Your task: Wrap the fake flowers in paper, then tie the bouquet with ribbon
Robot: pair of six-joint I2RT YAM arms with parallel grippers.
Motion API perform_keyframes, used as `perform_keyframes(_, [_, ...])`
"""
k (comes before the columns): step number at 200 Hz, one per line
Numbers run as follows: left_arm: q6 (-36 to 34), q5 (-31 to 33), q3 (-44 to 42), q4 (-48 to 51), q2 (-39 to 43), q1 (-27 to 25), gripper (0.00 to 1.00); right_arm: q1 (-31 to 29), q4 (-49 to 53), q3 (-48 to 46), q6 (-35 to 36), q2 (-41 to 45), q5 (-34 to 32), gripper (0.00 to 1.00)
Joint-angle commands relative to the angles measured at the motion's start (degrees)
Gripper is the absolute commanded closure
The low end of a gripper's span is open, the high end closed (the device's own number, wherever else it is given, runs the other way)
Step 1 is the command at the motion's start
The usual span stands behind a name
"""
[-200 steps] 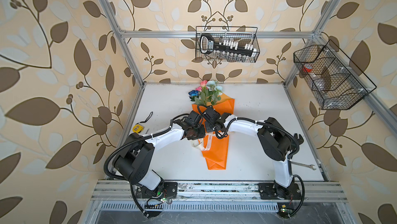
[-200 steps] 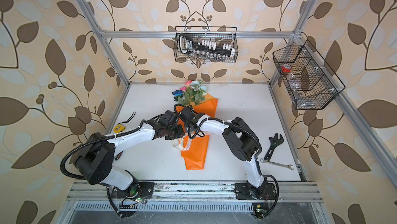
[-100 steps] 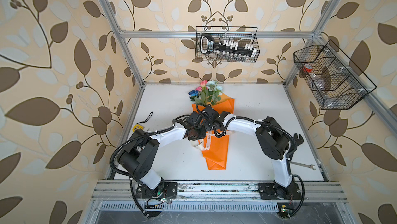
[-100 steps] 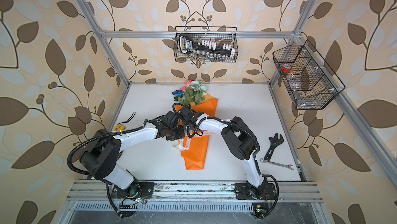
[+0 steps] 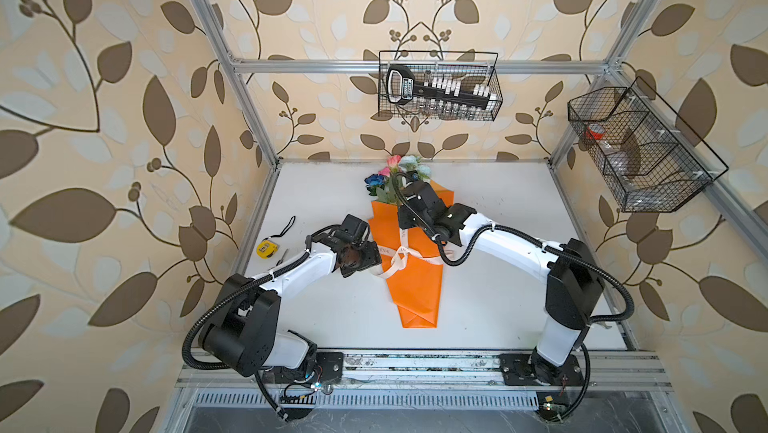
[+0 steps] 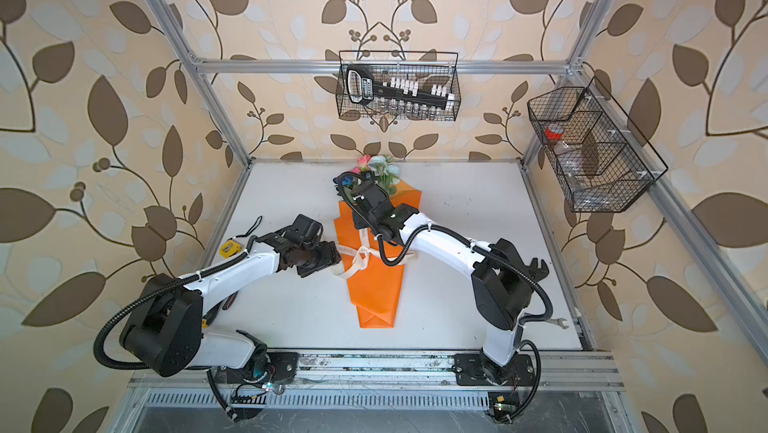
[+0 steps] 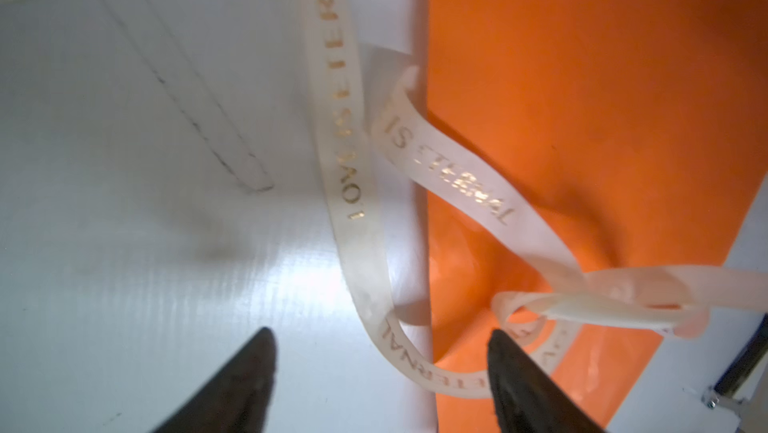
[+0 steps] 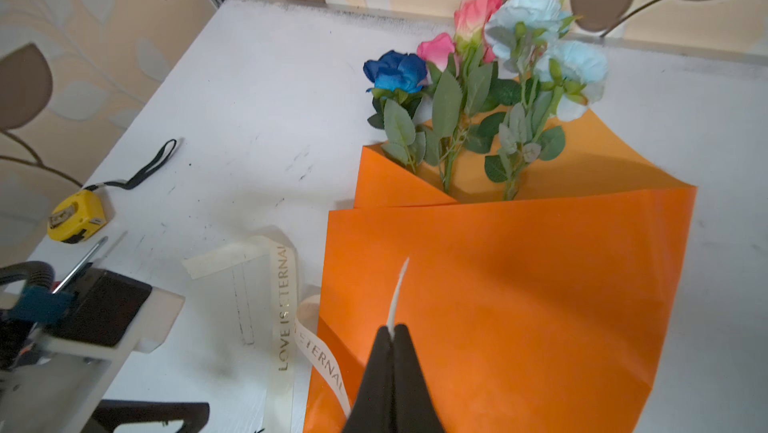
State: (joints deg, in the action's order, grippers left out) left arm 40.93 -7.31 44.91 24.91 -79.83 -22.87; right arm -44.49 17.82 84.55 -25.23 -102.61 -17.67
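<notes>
The bouquet of fake flowers [image 5: 415,285] [image 6: 376,289] lies on the white table in orange wrapping paper, with pink, pale blue and dark blue blooms [image 8: 478,48] at its far end. A cream lettered ribbon [image 5: 401,251] [image 7: 345,152] is knotted loosely across the paper's middle. My left gripper [image 5: 374,262] [image 7: 381,332] stands open at the paper's left edge; a ribbon loop runs between its fingers, not pinched. My right gripper [image 5: 402,225] [image 8: 392,327] is shut on a ribbon end [image 8: 399,285] above the paper's upper half.
A yellow tape measure [image 5: 267,247] [image 8: 77,215] and a screwdriver [image 8: 81,264] lie at the table's left edge. Wrenches [image 6: 538,269] lie near the right arm's base. Wire baskets hang on the back wall [image 5: 438,92] and the right frame [image 5: 636,152].
My left gripper has opened, let go of the ribbon and drawn back to the paper's left edge. The right gripper stays shut on its ribbon end, and has lifted well up.
</notes>
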Motion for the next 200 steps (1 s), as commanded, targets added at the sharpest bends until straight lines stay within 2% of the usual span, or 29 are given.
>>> perform_keyframes(1, [1.86, -0.02, -0.33, -3.4, -1.11, 0.86, 0.12, 0.64, -0.03, -2.68, 0.98, 1.25, -1.55, 1.0])
perform_keyframes(42, [1.16, 4.03, 3.75, -6.19, -9.44, 1.65, 0.17, 0.9, -0.26, -6.66, 0.1, 5.58, -3.58, 1.0])
perform_keyframes(65, [1.17, 4.32, 5.26, -7.63, -12.42, 4.01, 0.26, 1.17, -0.41, -8.52, -0.22, 8.31, -4.23, 1.0])
perform_keyframes(101, [0.96, 5.63, 8.57, -7.77, -13.79, 8.59, 0.28, 1.42, -1.1, -11.63, -1.19, 11.65, -4.61, 1.0])
perform_keyframes(122, [0.8, 5.4, 12.12, -7.28, -16.58, 9.77, 0.29, 1.42, -1.99, -13.13, -1.79, 12.84, -4.13, 1.0])
perform_keyframes(183, [2.49, 1.1, 17.75, -9.0, -25.11, 9.87, 0.43, 1.64, -4.29, -14.47, -1.62, 14.72, -1.52, 1.0])
perform_keyframes(200, [2.84, 0.88, 17.6, -9.28, -26.29, 9.87, 0.53, 2.47, -5.8, -15.46, -1.47, 16.34, -1.02, 1.0])
